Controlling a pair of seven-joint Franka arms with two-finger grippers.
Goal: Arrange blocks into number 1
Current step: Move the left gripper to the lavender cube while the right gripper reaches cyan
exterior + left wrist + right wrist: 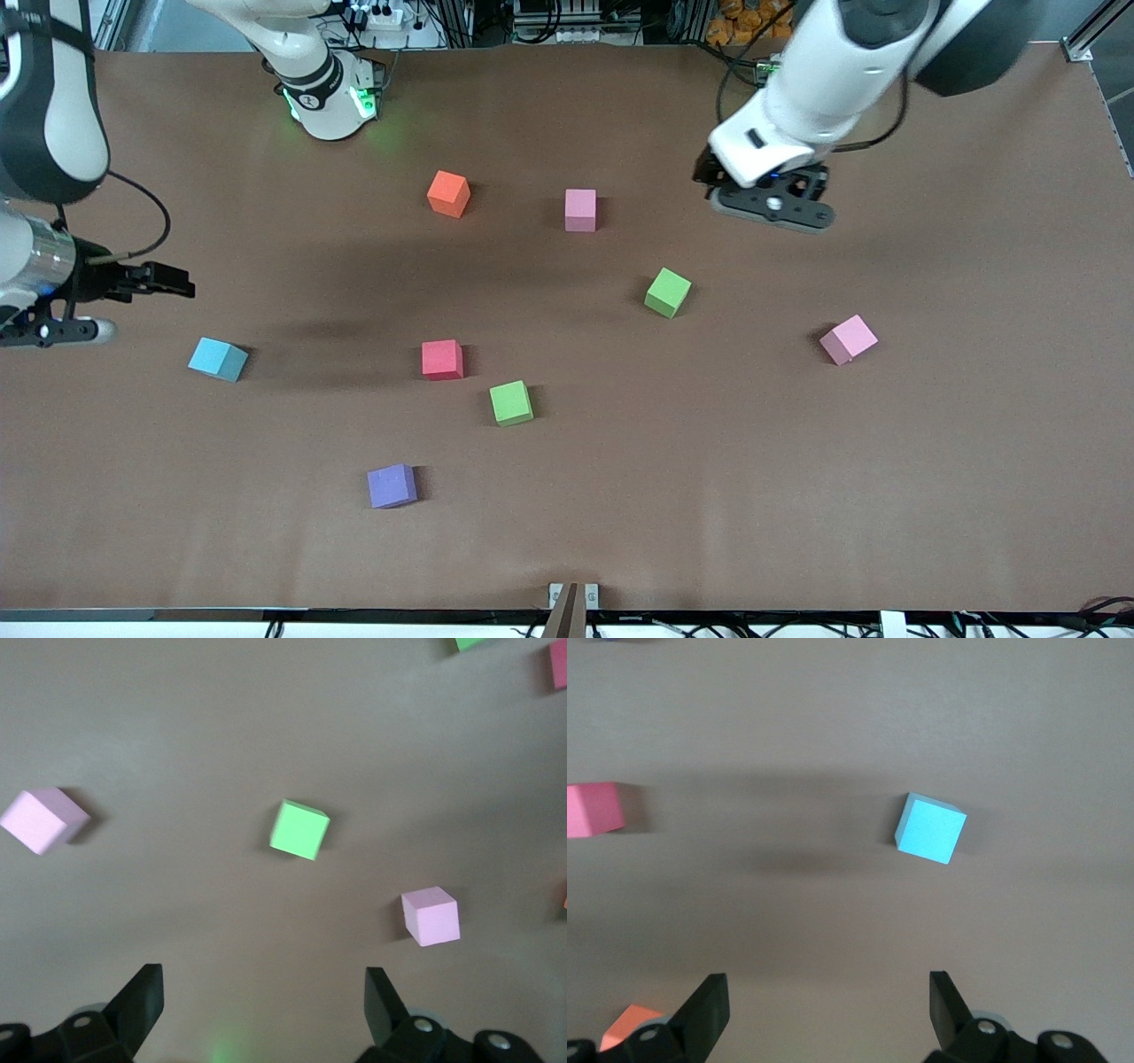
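- Eight cubes lie well apart on the counter (974, 496). Read as a clock face from the front camera, they sit so: orange cube (448, 193) at eleven, first pink cube (580, 210) at twelve, first green cube (668, 292) at two, second pink cube (849, 339) at three, second green cube (511, 403) at seven, purple cube (392, 486) between seven and eight, red cube (441, 360) and blue cube (218, 359) at nine.
- The left claw (263, 992) hangs wide open and empty over the bare counter at one o'clock. The right claw (828, 997) is just as wide and empty above the nine o'clock edge, close to the blue cube.
- Likely slip: choosing the orange or purple cube, which do not seem meant for the digit.
- The cubes sit turned at odd angles. A claw closing across corners could spin or squirt one away.
- Red and the second green cube lie near each other, so a descending finger may nudge the neighbour.
- Both arms working the middle risk a clash.
- Careless release could leave the column crooked.
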